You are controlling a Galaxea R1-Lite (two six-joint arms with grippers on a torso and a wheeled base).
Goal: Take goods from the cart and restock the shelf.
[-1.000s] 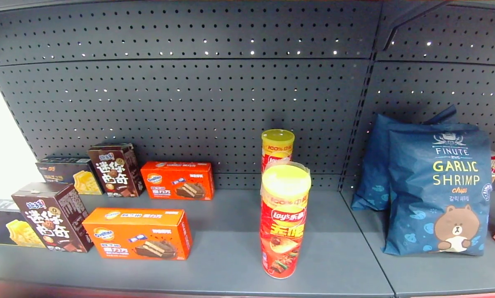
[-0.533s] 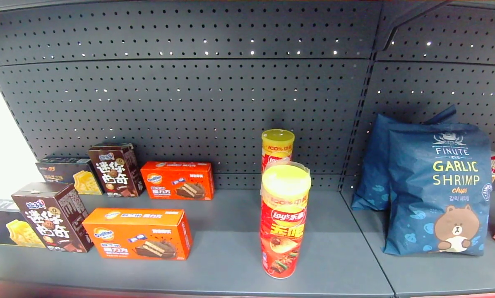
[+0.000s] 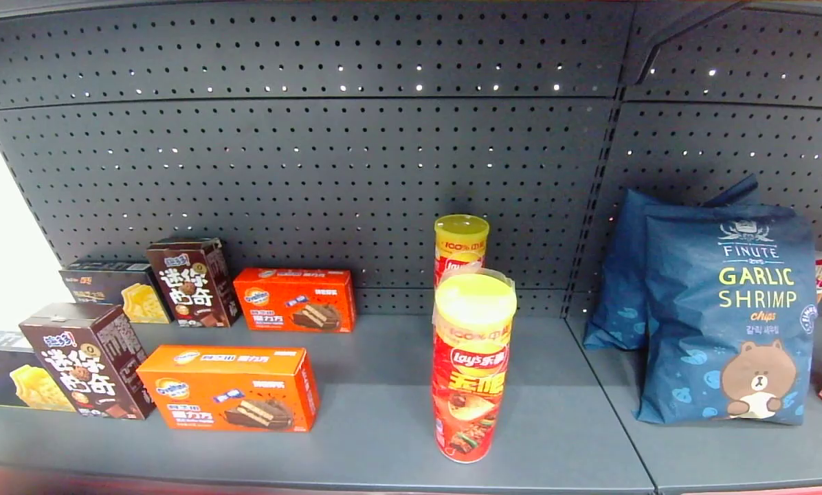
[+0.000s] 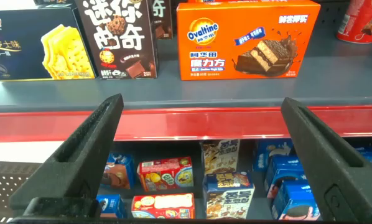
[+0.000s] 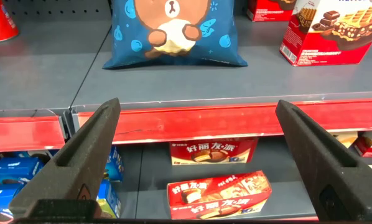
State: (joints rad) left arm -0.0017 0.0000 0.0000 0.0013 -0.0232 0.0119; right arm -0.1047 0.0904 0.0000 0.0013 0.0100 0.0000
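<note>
The grey shelf [image 3: 383, 405] holds two orange cake boxes [image 3: 229, 388], brown cookie boxes [image 3: 88, 357], dark cracker boxes [image 3: 112, 289], two red chip cans [image 3: 473, 364] one behind the other, and blue garlic shrimp chip bags [image 3: 727, 309]. My left gripper [image 4: 201, 102] is open and empty, in front of the shelf's red edge strip [image 4: 198, 121], facing the front orange box [image 4: 245, 38] and a brown box [image 4: 114, 37]. My right gripper [image 5: 198, 104] is also open and empty, before the red edge below the blue bag [image 5: 173, 31].
A perforated back panel [image 3: 315, 172] closes the shelf behind. Bare shelf lies between the orange boxes and the cans. A lower shelf carries small boxes [image 4: 226, 186] and red boxes [image 5: 220, 190]. A red waffle box [image 5: 332, 31] stands beside the blue bag.
</note>
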